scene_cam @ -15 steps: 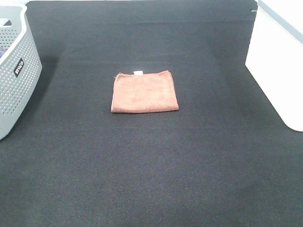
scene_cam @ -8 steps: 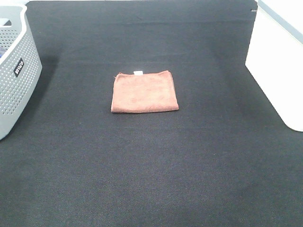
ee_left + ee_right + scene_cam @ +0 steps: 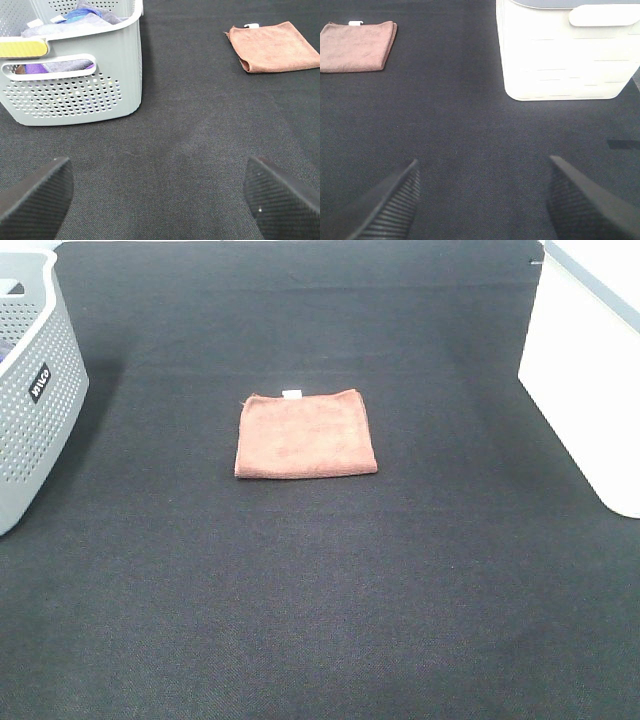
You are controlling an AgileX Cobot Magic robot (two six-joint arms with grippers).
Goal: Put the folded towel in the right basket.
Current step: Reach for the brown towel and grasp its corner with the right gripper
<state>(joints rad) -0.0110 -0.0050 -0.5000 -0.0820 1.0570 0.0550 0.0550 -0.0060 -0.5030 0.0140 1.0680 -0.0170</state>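
Left hand (image 3: 160,200) and right hand (image 3: 482,205) both gape wide, gripping nothing; the rust-brown folded microfibre towel (image 3: 305,434) lies flat mid-way across the black fabric-covered desk (image 3: 320,590), a white tag on its far edge; its slightly longer axis runs side to side; the white plastic right basket (image 3: 590,390) stands well apart.

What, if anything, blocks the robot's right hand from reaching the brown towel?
Nothing visible, so probably yes. The towel lies flat in the open, with only bare black mat between it and the right hand, which is open. The white basket stands clear of that path.
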